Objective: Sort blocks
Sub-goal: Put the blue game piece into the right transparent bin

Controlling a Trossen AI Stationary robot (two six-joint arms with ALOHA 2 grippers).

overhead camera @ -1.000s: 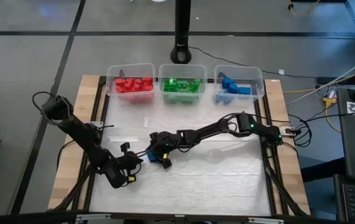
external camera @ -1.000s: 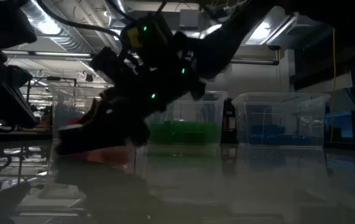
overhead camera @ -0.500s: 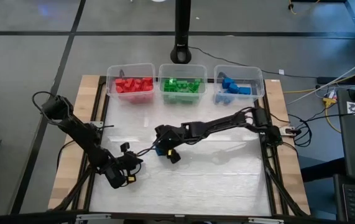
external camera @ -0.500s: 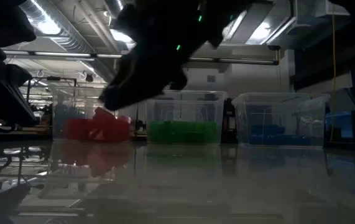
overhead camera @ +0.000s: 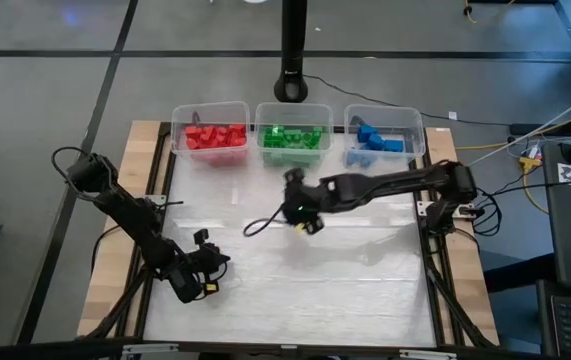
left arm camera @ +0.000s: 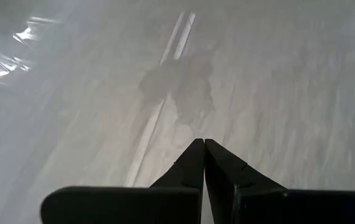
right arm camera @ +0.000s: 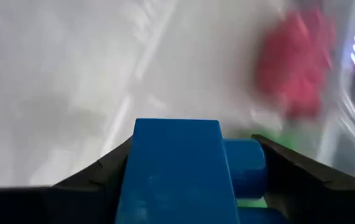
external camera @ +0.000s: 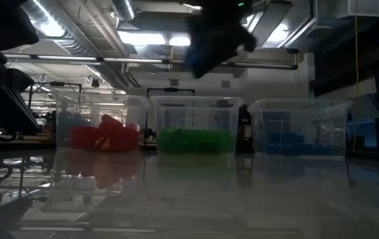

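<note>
The right gripper hangs above the middle of the tabletop, its jaws clamped on a blue block; the bin of blue blocks lies away toward the far right corner; the left gripper, jaws together, waits near the front left.

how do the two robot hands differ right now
The right hand grips a blue block; the left hand is shut on nothing. The right hand is raised above the middle of the table, below the green bin; the left hand sits low near the table's front left. Both are dark, two-fingered.
</note>
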